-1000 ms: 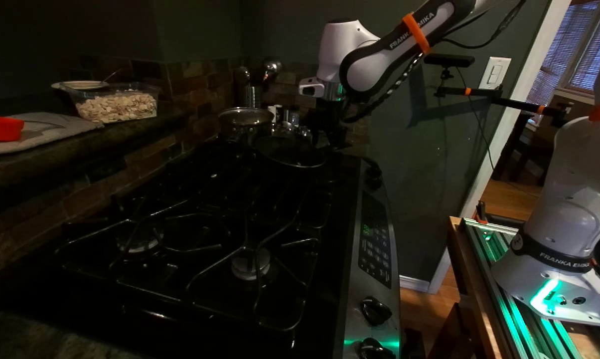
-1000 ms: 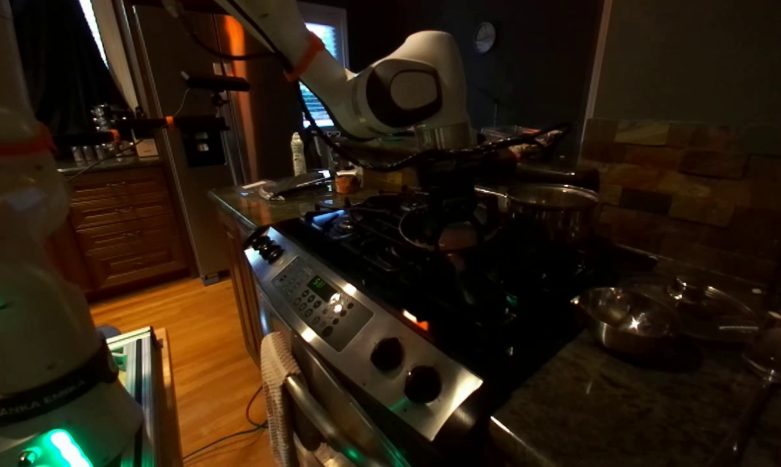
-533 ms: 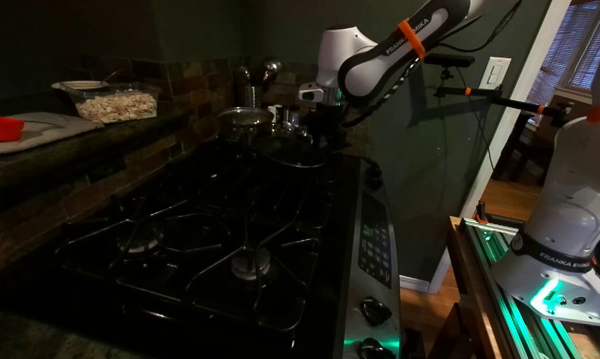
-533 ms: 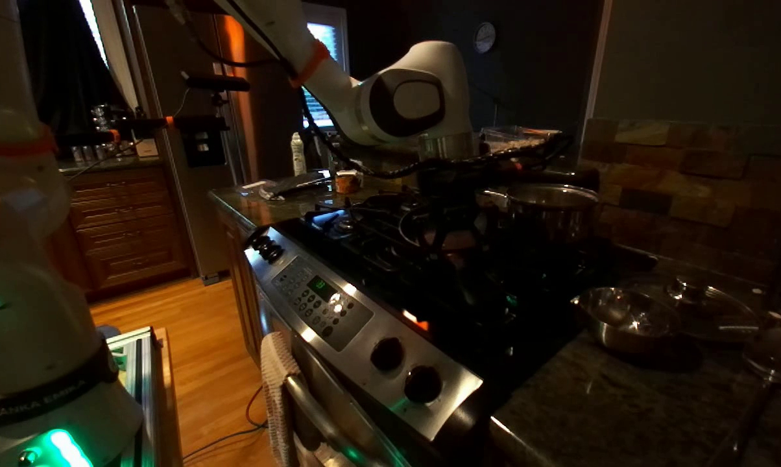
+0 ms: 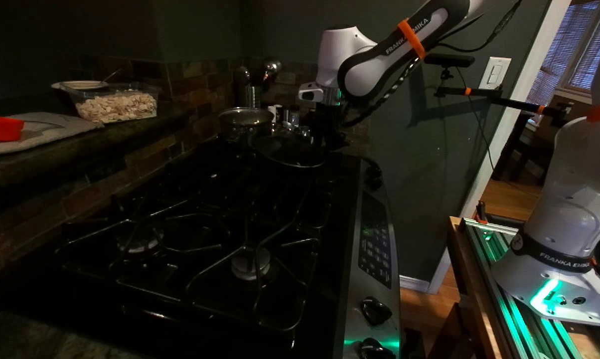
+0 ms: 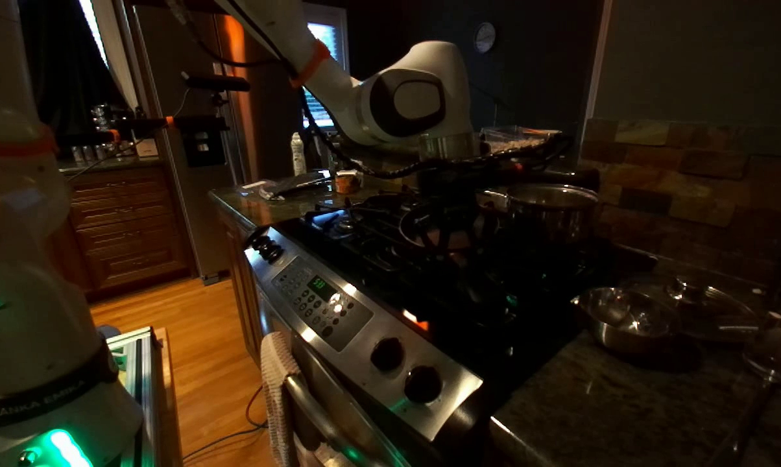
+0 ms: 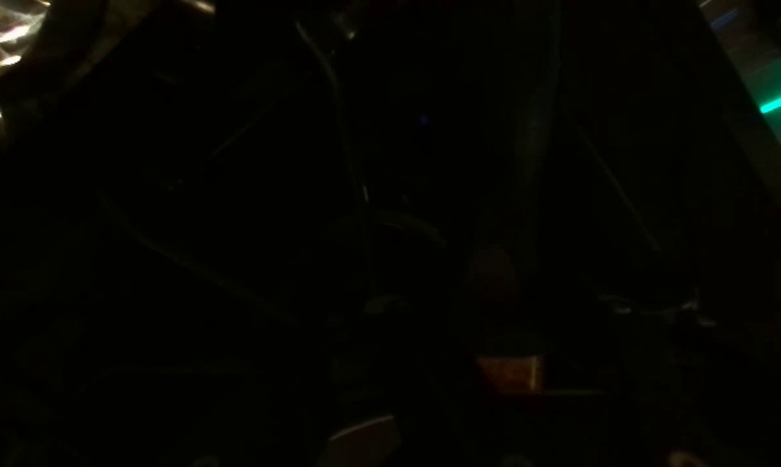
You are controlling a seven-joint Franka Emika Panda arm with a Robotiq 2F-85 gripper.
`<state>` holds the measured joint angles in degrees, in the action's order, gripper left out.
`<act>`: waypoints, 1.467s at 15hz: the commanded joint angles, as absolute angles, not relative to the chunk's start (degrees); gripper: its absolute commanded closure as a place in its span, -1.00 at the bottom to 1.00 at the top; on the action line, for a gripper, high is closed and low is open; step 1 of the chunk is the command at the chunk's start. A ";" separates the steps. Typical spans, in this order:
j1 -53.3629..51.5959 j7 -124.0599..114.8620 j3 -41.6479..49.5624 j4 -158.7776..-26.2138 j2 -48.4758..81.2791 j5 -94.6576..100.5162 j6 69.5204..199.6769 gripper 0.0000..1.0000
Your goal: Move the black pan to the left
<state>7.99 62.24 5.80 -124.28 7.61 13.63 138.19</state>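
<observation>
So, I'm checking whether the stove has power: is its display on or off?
On: the display glows green in both exterior views.

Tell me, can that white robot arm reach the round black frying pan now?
Probably yes: in both exterior views its black gripper hangs close to the pan, with nothing visibly between; the shiny steel pot stands farther back. The gripper is about half open.

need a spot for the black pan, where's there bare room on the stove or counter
Free: the bare front burner and back burner, between control panel and tiled backsplash; also the countertop patch bordered by stove and steel bowl. Crowded: the stove's other end, where black pan, steel pot and gripper cluster.
</observation>
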 commanded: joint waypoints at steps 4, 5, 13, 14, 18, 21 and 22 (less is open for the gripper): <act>7.64 64.39 4.50 -124.92 4.77 11.79 136.86 0.57; 7.49 64.84 4.28 -125.10 4.03 11.75 136.46 0.57; 5.06 66.89 2.74 -128.40 -0.87 11.83 135.56 0.57; 4.63 67.15 2.52 -128.99 -1.22 11.51 135.59 0.57; 2.90 67.23 1.61 -130.57 -1.90 9.13 135.35 0.57; 1.70 64.80 0.82 -130.67 -1.45 7.48 135.05 0.57; 1.39 63.75 0.64 -130.61 -1.24 7.28 135.08 0.57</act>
<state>2.47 65.39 1.27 -129.77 0.02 9.43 136.88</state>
